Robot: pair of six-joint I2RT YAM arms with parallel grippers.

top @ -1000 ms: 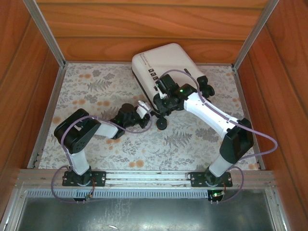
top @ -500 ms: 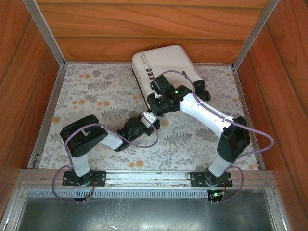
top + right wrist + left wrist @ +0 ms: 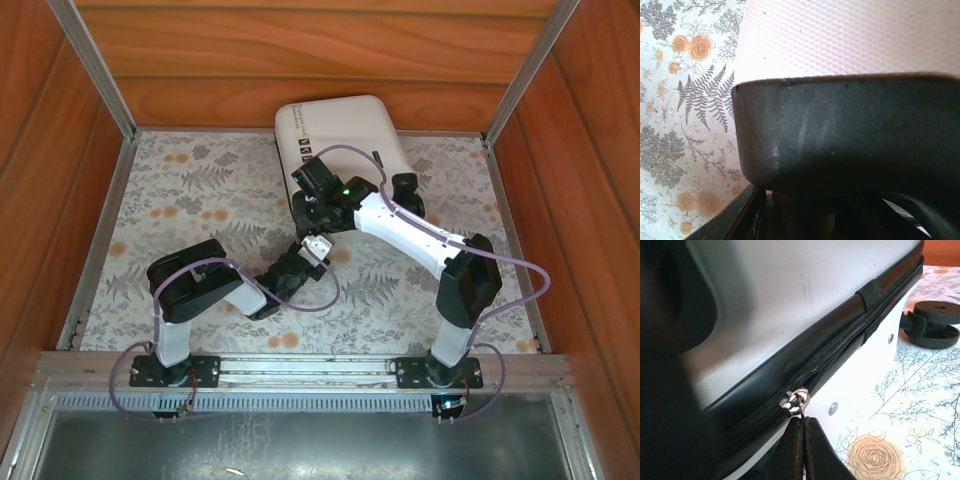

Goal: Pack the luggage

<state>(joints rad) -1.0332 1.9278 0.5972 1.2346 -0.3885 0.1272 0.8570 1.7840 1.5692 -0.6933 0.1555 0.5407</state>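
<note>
I see the suitcase (image 3: pixel 345 125) lying flat at the far middle of the table (image 3: pixel 190 210). My left gripper (image 3: pixel 801 424) is pressed together, pinching the zipper pull (image 3: pixel 796 402) on its near edge. The right gripper (image 3: pixel 306 203) is clamped on a black part of the suitcase.
</note>
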